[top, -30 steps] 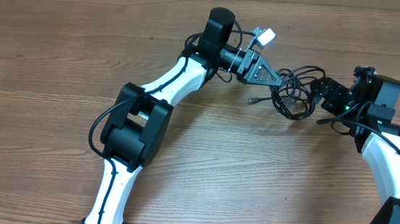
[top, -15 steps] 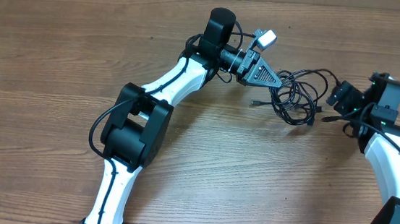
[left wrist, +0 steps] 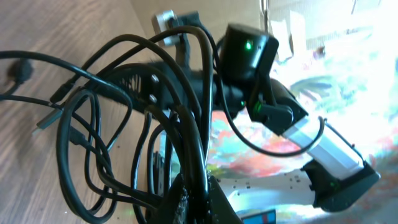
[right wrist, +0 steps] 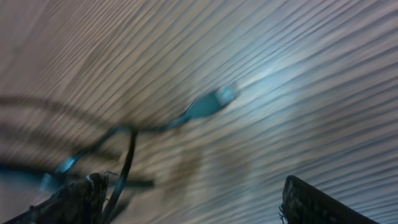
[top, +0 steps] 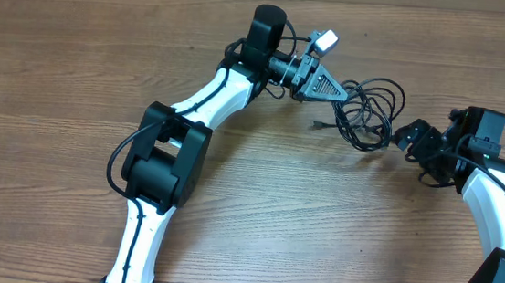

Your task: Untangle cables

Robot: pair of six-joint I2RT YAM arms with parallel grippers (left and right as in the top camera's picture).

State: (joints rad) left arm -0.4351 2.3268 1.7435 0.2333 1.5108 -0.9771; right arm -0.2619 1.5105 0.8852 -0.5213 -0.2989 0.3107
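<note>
My left jaws pinch the cables [left wrist: 198, 155]; my right jaws, spread, should close on one loose plug [right wrist: 217, 99] only.

Matt wood-grain table [top: 57, 69]; smooth, glossy black cables [top: 365, 124].
</note>
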